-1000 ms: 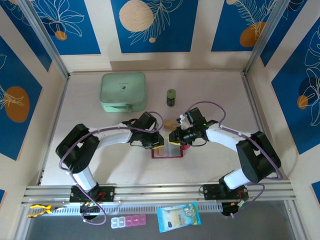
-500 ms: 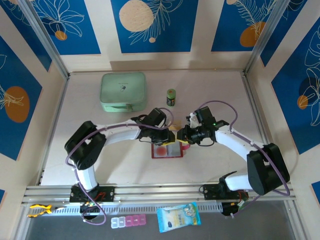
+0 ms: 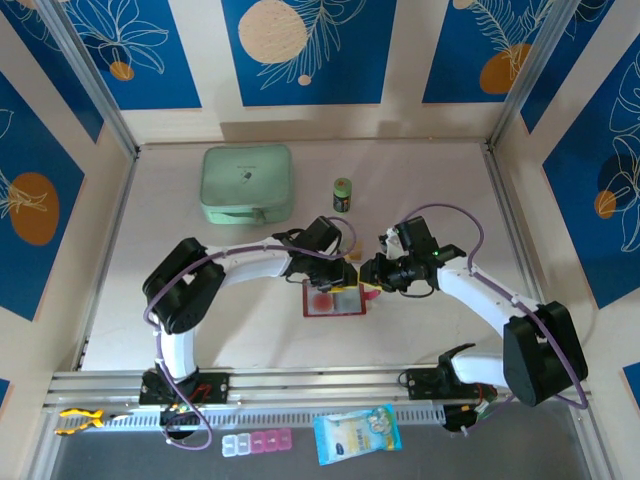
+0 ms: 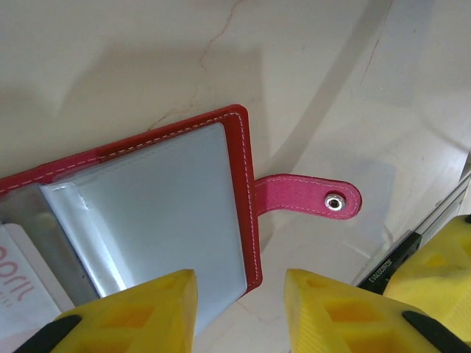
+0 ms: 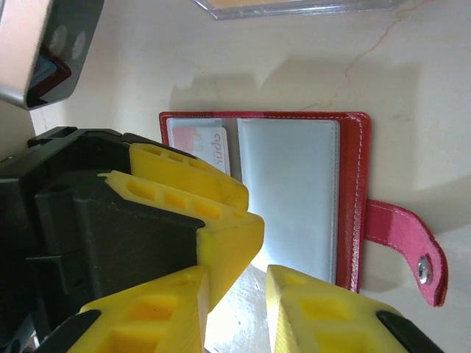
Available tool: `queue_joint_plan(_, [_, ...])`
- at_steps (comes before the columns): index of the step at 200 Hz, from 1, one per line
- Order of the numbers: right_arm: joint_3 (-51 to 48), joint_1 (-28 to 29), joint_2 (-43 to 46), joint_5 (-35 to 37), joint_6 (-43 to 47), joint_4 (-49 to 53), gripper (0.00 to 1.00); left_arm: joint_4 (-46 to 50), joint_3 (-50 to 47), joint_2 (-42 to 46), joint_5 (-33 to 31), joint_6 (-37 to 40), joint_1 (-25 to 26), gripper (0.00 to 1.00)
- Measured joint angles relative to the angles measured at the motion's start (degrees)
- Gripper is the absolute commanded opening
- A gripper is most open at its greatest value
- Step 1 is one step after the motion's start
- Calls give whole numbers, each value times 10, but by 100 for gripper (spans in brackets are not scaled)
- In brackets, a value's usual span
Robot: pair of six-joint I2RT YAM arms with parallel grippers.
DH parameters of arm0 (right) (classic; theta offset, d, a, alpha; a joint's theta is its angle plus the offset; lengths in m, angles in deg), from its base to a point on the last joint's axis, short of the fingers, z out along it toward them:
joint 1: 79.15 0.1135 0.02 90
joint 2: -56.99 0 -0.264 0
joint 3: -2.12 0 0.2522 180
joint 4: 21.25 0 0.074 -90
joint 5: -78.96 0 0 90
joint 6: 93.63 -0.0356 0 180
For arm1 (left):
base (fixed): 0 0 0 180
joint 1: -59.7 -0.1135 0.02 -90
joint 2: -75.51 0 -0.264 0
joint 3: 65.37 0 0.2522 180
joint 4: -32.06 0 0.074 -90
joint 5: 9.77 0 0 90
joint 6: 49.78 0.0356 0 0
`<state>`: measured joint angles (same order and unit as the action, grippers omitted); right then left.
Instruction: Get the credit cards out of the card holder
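Over the last second the left gripper (image 4: 239, 309) had loosened. Its jaws stood parted and empty over the tab-side edge of the small dark-red leather-look card holder (image 4: 169, 184), which lay open on the pale table (image 4: 147, 59). The right gripper (image 5: 235, 312) hung just beside it, slightly parted and holding nothing. A whitish plastic card (image 5: 213, 151) sat in its sleeve, so that card at least was not yet out.

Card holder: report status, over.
Left gripper open over card holder edge. Right gripper slightly open, empty. Holder flat open, card in sleeve. Grippers crowding each other.
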<state>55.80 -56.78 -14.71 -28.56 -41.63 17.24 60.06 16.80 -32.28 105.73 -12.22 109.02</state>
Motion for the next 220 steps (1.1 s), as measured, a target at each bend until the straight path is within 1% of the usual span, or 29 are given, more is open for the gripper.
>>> queue_joint_plan(62, [-4, 15, -6, -5, -11, -8, 27, 1, -14, 11, -7, 4, -2, 36])
queue_joint_plan(114, [0, 64, -50, -4, -27, -20, 26, -3, -85, 78, -18, 4, -17, 36])
queue_joint_plan(160, [28, 107, -94, 7, -40, -37, 26, -19, -160, 135, -28, 3, -37, 36])
queue_joint_plan(187, [42, 125, -118, 11, -41, -42, 26, -29, -203, 161, -32, 1, -48, 36])
queue_joint_plan(220, [56, 139, -141, 16, -44, -42, 26, -42, -231, 177, -33, -2, -56, 35])
